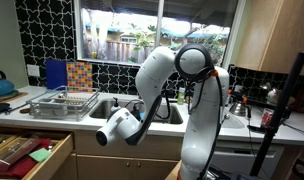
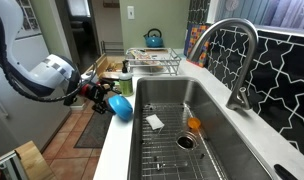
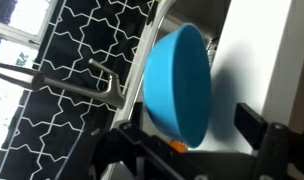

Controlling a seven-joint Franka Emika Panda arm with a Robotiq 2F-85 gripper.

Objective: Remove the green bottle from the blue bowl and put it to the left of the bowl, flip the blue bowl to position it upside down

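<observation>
Blue bowl [image 2: 121, 107] on its side at the outer edge of the bench [image 2: 117, 150].

The fingers [image 2: 98, 93] were seen opening beside the blue bowl, which was tipped on its side left of centre in an exterior view, just beside the left rim of the sink [image 2: 172, 92]. Whether it touched the bench could not be told. In the wrist view the blue bowl [image 3: 180, 85] filled the middle of the frame, and its lower rim was near the dark fingers at the bottom edge. The faucet [image 3: 97, 88] and the black-and-white tiled wall [image 3: 72, 50] were shown at the left. The white arm [image 1: 157, 70] was bent down toward the lower left of centre in an exterior view. A blue kettle [image 2: 153, 38] and a dish rack [image 2: 152, 66] were shown at the upper middle, and an orange item [image 2: 195, 125] lay in the sink.
</observation>
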